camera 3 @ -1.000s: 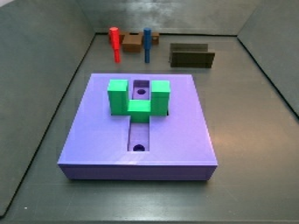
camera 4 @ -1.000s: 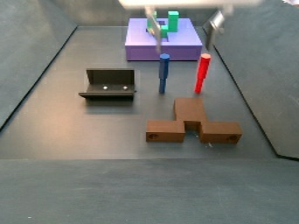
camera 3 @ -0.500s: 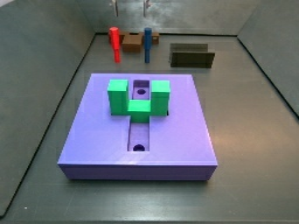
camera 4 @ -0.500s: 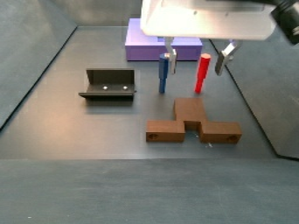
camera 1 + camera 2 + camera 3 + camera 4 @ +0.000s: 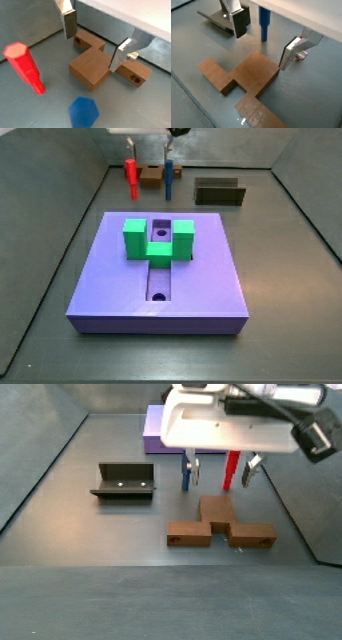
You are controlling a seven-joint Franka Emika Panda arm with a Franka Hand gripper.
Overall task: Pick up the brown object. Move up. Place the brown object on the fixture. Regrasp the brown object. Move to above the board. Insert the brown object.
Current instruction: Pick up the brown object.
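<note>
fixture: dark L-shaped bracket (image 5: 123, 481) on the grey floor, far left in a side view, well apart from my claw; two small holes in its flat base. No writing on it.
blue peg: upright (image 5: 187, 468), between the fixture and the red peg; also seen in both wrist views (image 5: 83, 111).
my gripper: (image 5: 219, 476) hangs above the floor, over the brown object, jaws spread wide, nothing between them (open, empty). Fingers are flat silver plates with dark pads (image 5: 68, 23); one stands on each side of the brown object's middle block in both wrist views (image 5: 264, 42). The tips do not touch the wood.
brown object: wood-brown piece (image 5: 218, 525) lying flat on the floor, just below my claw; a middle block with arms level with it sticking out (image 5: 93, 66). Round holes show in the arm ends in a wrist view. No label readable.
red peg: upright (image 5: 233, 468), just beside the blue peg, near my right-hand finger in that side view.
board: lavender slab (image 5: 120, 278) with a dark central groove, well apart from the brown object.
green block: U-shaped (image 5: 158, 239), sits on the board astride the groove.
</note>
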